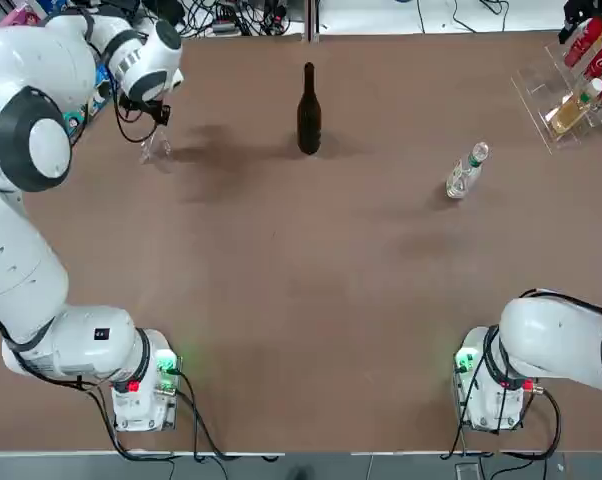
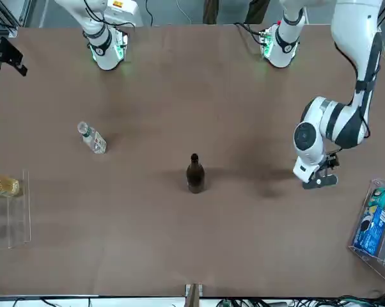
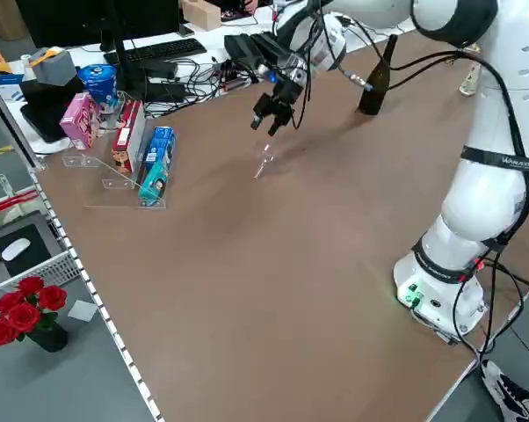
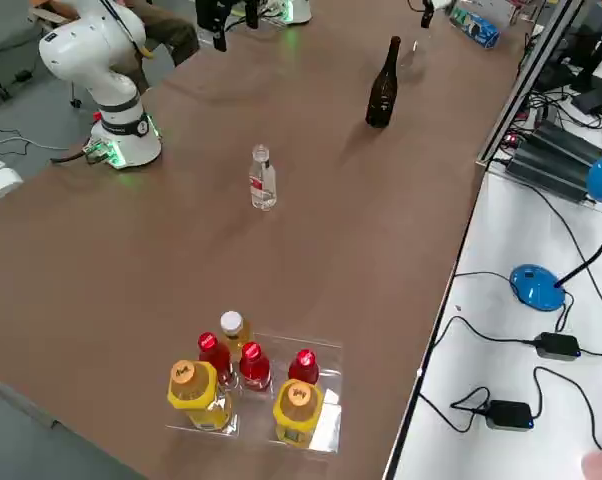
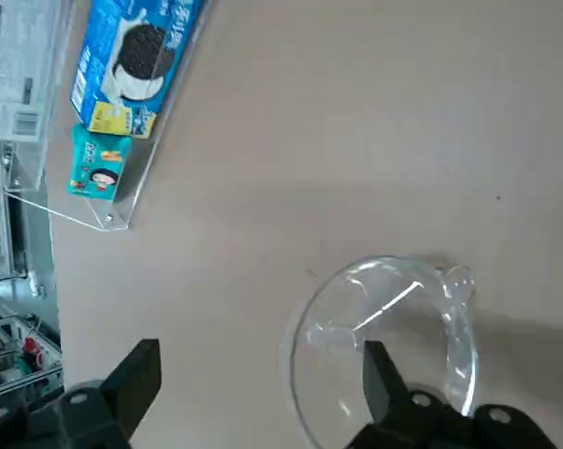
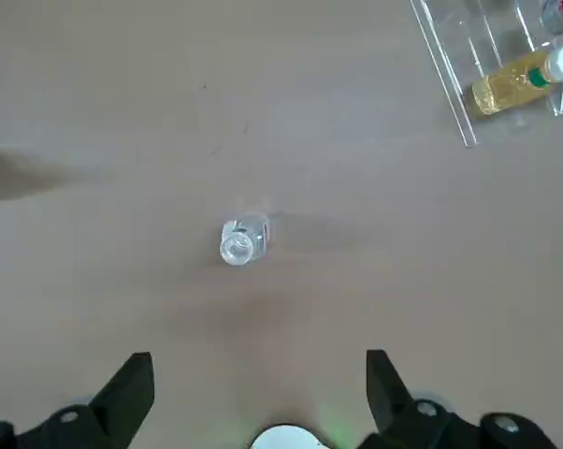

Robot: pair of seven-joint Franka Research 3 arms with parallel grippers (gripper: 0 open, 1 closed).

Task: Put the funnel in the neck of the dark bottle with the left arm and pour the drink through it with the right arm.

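Clear funnel [image 5: 386, 318] shows near left gripper [image 5: 263, 374]; front view omits it.

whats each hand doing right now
left hand: open, over by the funnel, holding nothing
right hand: open and empty, on the robot's side of the clear bottle

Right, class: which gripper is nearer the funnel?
Left. The left gripper is close by, above the table and partly over the funnel. The right gripper is far off, out on the robot's right side.
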